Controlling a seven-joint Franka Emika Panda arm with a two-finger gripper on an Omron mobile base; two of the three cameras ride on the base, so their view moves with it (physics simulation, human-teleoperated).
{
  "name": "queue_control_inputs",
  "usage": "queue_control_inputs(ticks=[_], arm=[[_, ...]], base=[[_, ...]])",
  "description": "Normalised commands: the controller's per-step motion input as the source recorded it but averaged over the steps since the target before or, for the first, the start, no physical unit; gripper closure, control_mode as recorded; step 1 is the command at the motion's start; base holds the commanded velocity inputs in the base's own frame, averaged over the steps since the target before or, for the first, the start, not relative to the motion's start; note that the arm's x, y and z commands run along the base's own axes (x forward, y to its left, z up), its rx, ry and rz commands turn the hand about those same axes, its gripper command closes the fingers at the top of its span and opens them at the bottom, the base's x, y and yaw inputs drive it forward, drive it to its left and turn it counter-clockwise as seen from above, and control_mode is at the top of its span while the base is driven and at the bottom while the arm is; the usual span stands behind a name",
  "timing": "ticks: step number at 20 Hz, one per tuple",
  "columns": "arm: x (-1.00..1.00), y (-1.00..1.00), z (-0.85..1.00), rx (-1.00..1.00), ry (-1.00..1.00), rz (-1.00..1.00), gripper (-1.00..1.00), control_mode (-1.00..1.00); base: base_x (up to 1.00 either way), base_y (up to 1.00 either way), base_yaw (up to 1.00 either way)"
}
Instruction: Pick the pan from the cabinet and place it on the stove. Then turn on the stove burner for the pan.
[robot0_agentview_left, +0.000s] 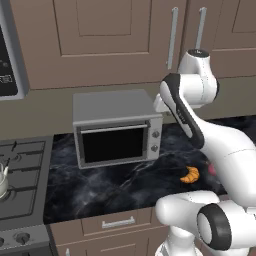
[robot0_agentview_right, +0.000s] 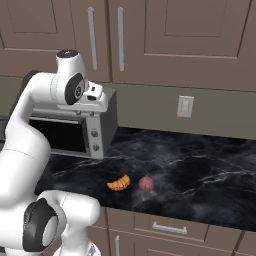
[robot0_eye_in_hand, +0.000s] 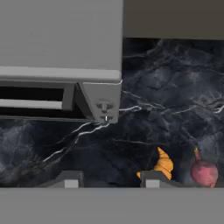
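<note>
Black marble counter (robot0_agentview_right: 200, 165) lies nearest below the hand, bearing a croissant (robot0_eye_in_hand: 162, 164) and a radish-like vegetable (robot0_eye_in_hand: 203, 172). The gripper (robot0_eye_in_hand: 107, 179) hangs above, jaws partly parted, holding nothing. Beyond stands the toaster oven (robot0_agentview_left: 116, 127). Best raise and turn the hand toward the closed cabinet (robot0_agentview_left: 107, 40) handle (robot0_agentview_left: 172, 37) above; the pan presumably sits inside.

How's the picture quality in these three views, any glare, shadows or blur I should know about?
Left base view: even flat light, soft resolution, the toaster oven window reads plain black without glare. Right base view: faint shadows under the croissant on the marble counter. Hand view: sharp enough, no glare, croissant partly hidden behind a fingertip.
</note>
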Motion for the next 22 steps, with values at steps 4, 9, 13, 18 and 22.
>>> queue_control_inputs(ticks=[4,9,13,18,22], arm=[[-0.03,0.00,-0.03,0.00,-0.03,0.02,-1.00,-1.00],[-0.38,-0.01,0.00,-0.01,-0.29,0.09,-1.00,-1.00],[-0.16,-0.02,0.05,-0.07,-0.35,0.09,-1.00,-1.00],[-0.09,-0.15,0.19,-0.03,-0.32,0.06,-1.00,-1.00],[-0.01,-0.34,0.19,0.00,-0.20,0.00,-1.00,-1.00]], base=[[0.00,0.00,0.00],[0.00,0.00,0.00],[0.00,0.00,0.00],[0.00,0.00,0.00],[0.00,0.00,0.00]])
